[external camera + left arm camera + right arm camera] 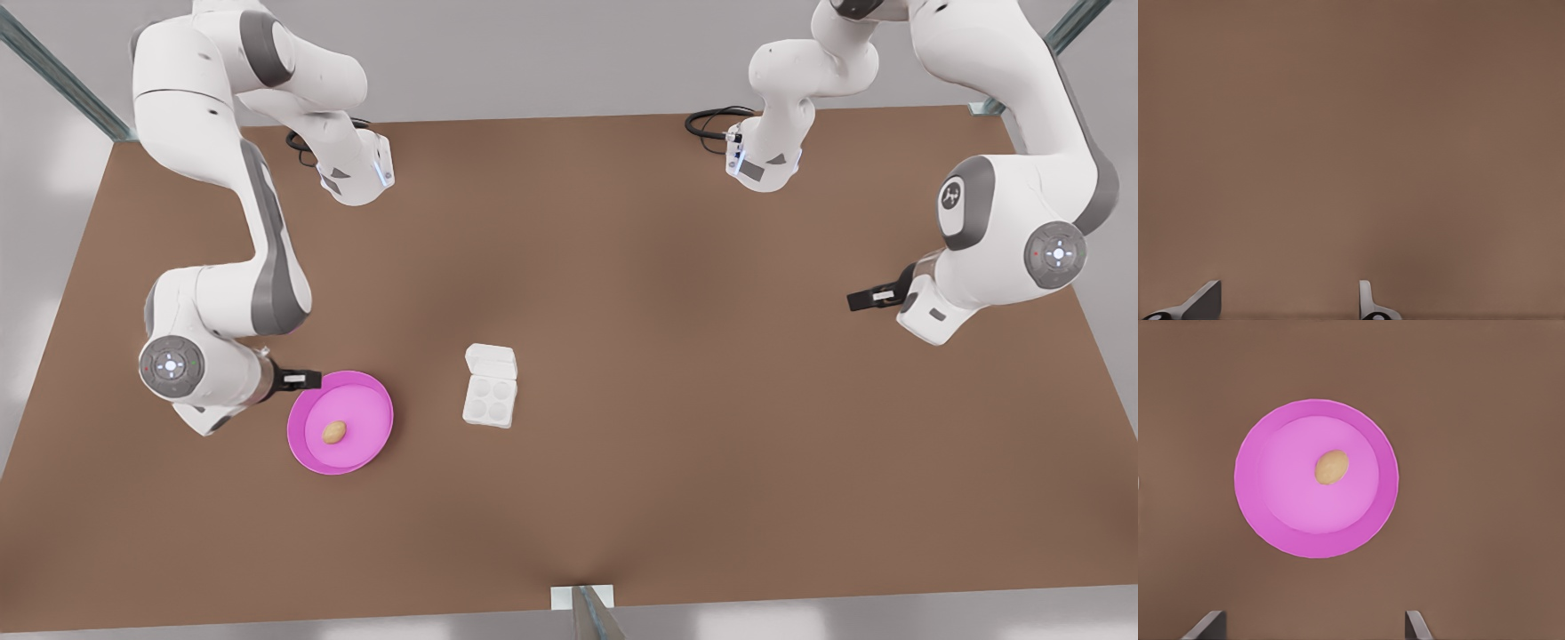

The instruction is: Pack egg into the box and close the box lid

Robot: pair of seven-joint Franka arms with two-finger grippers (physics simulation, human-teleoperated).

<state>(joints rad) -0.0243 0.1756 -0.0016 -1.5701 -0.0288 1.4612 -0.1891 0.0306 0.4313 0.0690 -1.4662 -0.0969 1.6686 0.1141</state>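
Observation:
The tan egg (333,432) (1331,467) lies on a round pink plate (373,400) (1251,480) at the front view's left. Just to the plate's right stands the white box (489,400), its four cups bare and its lid (491,363) folded back open on the far side. My right gripper (302,380) (1315,627) hovers over the plate's far-left rim, open and holding nothing. At the front view's right, far from the box, my left gripper (867,300) (1286,300) waits open above bare table.
The brown table (622,267) stretches wide between the two arms. Arm bases and black cables (711,120) sit along the far edge. A metal post (587,613) rises at the near edge's middle.

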